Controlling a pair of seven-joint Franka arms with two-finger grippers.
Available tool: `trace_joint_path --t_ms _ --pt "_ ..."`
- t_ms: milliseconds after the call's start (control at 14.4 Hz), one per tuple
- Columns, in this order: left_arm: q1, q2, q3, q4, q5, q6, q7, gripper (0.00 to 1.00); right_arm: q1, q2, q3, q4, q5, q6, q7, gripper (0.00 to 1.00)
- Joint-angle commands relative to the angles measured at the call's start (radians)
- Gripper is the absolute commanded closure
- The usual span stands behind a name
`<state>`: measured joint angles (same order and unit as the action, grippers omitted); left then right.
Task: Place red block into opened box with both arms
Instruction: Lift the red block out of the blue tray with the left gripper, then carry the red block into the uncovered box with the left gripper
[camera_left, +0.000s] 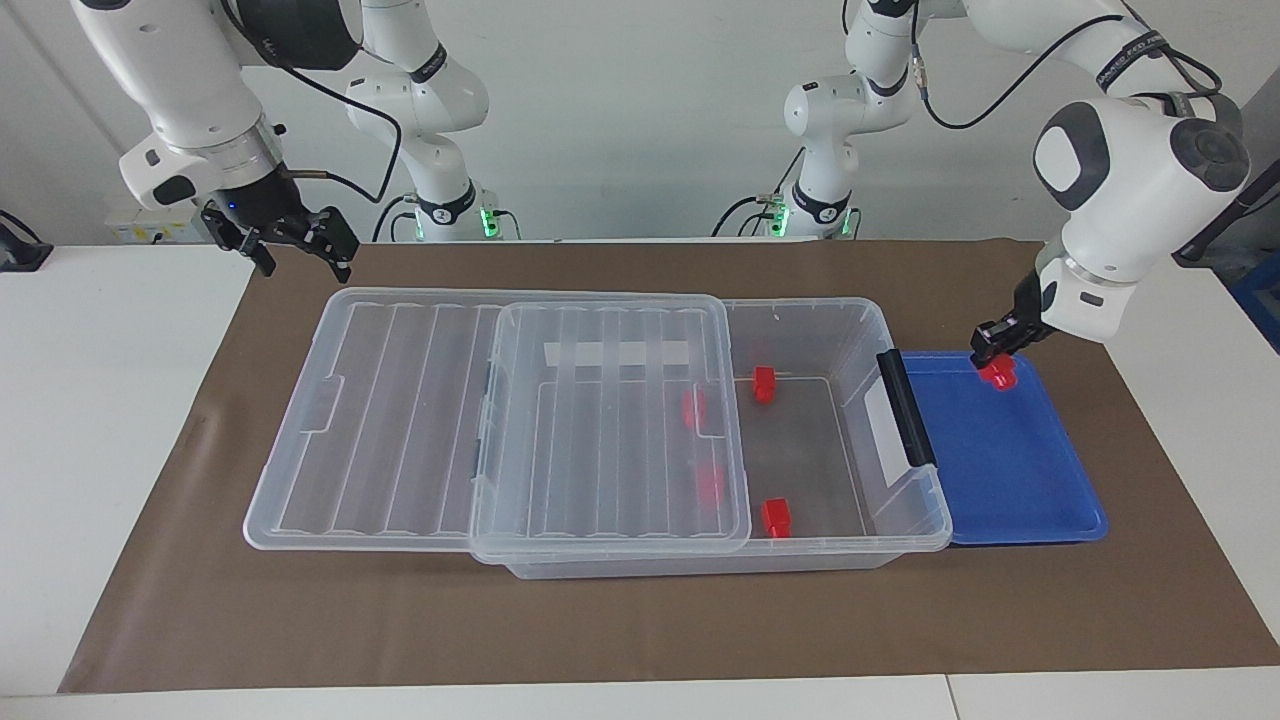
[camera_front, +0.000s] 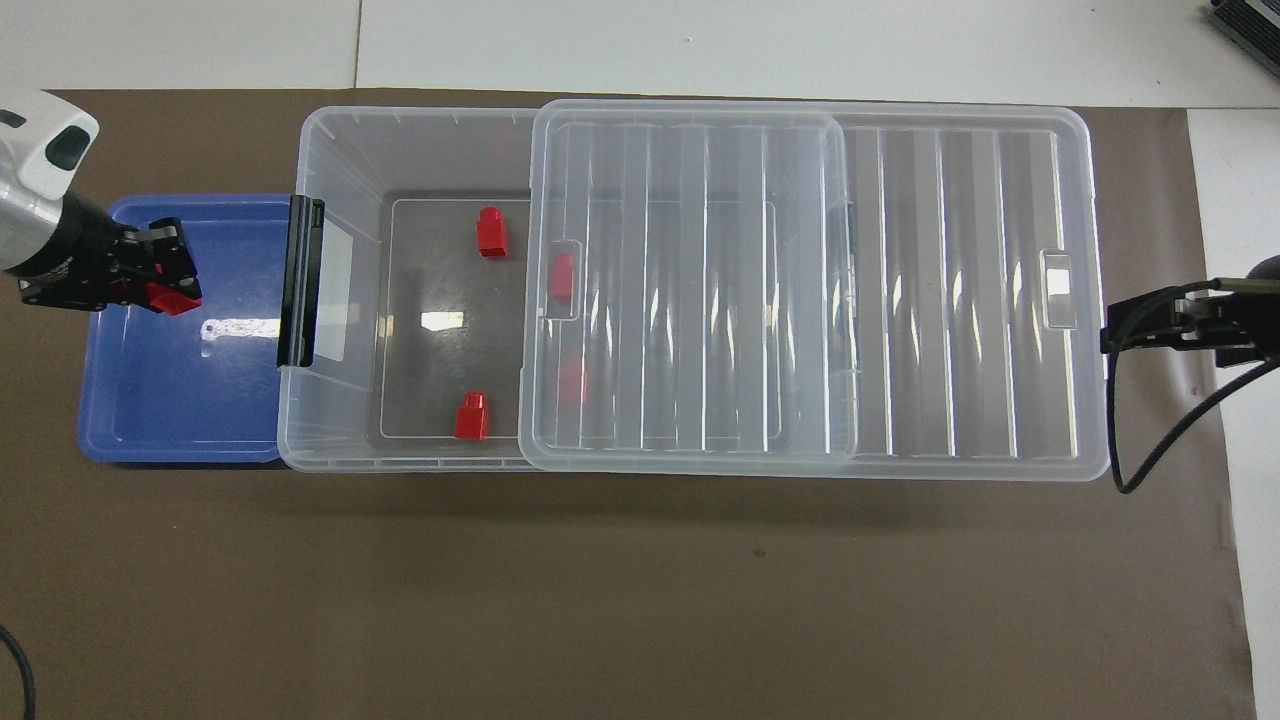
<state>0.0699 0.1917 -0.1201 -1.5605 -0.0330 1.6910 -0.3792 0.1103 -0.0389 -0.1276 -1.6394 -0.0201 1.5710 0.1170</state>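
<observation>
My left gripper is shut on a red block and holds it in the air over the blue tray. Beside the tray stands the clear box. Its ribbed lid is slid toward the right arm's end, which leaves the tray-side part of the box uncovered. Several more red blocks lie in the box, two in the uncovered part and two under the lid. My right gripper hangs open with nothing in it, beside the lid's end.
A brown mat covers the table under the box and the tray. The box's black end handle faces the tray. A black cable loops down from the right gripper.
</observation>
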Motion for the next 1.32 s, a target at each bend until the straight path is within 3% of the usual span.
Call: trace_joint_path --t_ms 0,347,833,1041,1249 --pt "-0.056 0.014 0.008 0.031 -0.027 -0.007 -0.179 0.93 -0.011 -0.022 0.002 -0.023 0.012 0.009 -0.030 0.00" --pt "-0.128 -0.003 0.008 -0.033 -0.028 0.180 -0.342 0.93 -0.011 -0.022 -0.001 -0.025 0.012 0.010 -0.031 0.00" --pt "-0.259 -0.012 0.010 -0.231 -0.010 0.398 -0.369 0.93 -0.011 -0.022 -0.001 -0.026 0.012 0.010 -0.031 0.00" --pt "-0.326 0.044 0.010 -0.294 0.094 0.482 -0.376 0.93 -0.012 -0.022 -0.003 -0.026 0.012 0.010 -0.031 0.00" --pt "-0.331 0.106 0.010 -0.336 0.149 0.567 -0.382 0.93 -0.012 -0.022 -0.003 -0.026 0.012 0.010 -0.031 0.00"
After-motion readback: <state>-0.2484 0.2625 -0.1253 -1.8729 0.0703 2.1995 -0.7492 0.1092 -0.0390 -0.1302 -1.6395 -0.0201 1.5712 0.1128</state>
